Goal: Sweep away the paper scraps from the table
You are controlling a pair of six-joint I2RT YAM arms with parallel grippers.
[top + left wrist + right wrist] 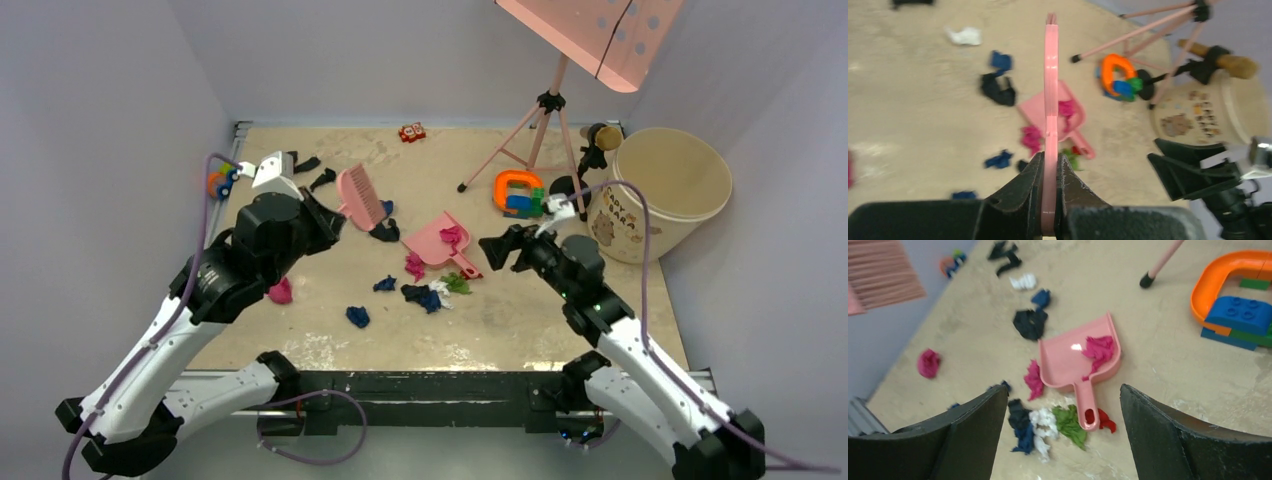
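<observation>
My left gripper (322, 222) is shut on the handle of a pink brush (362, 198), bristles towards the right; in the left wrist view the handle (1050, 100) runs up from the clamped jaws (1050, 165). A pink dustpan (440, 243) lies mid-table with a magenta scrap (1099, 350) in it. My right gripper (497, 250) hovers open just right of the pan handle (1087, 405), holding nothing. Paper scraps lie around the pan: a green, white and dark blue cluster (427, 294), a magenta one (1034, 380), a black one (385, 232), blue ones (357, 316) and a pink wad (281, 291).
A cream bucket (665, 190) stands on the table at its right edge. A pink tripod stand (540, 130) and an orange-blue toy (520, 192) sit at the back right. A red-white block (411, 131) lies at the far edge, another toy (220, 182) at the left rail.
</observation>
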